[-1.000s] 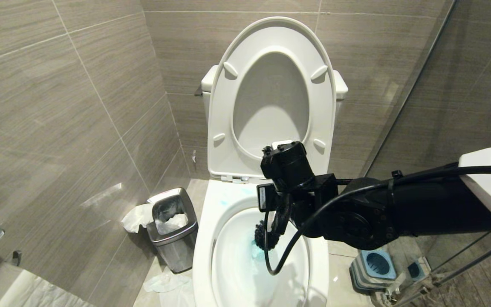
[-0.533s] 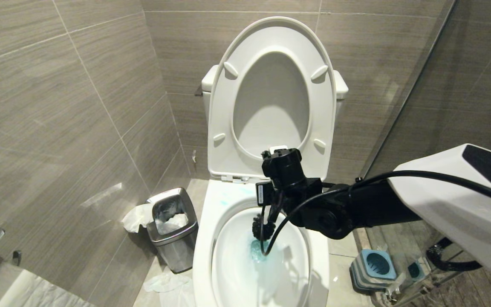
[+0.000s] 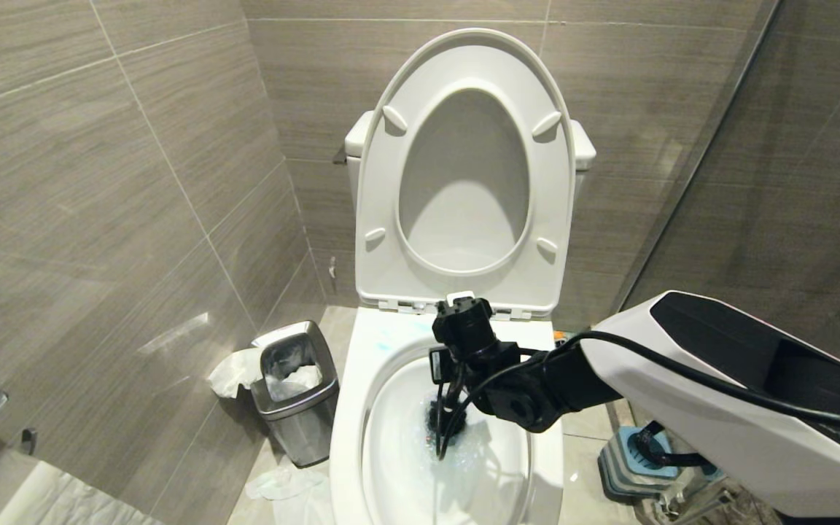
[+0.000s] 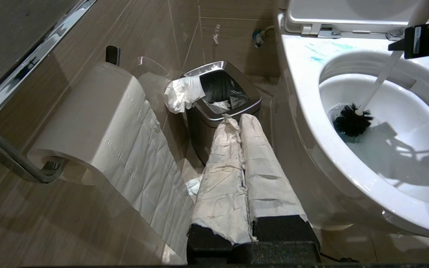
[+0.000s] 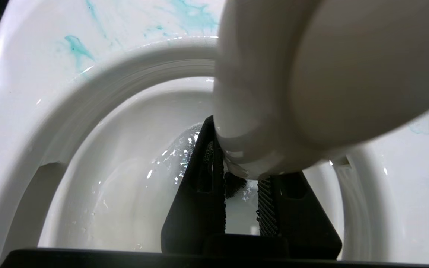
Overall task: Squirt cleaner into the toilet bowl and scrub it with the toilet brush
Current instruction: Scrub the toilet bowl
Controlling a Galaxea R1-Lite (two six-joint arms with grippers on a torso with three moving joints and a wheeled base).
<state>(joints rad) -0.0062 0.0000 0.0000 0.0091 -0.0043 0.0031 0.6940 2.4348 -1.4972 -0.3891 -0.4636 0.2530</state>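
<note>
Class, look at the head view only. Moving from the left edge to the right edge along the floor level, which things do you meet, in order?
Crumpled tissue → steel bin → toilet bowl → toilet brush → blue-grey brush holder.

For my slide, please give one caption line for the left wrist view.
Right hand holds the brush inside the bowl; steel bin beside it.
</note>
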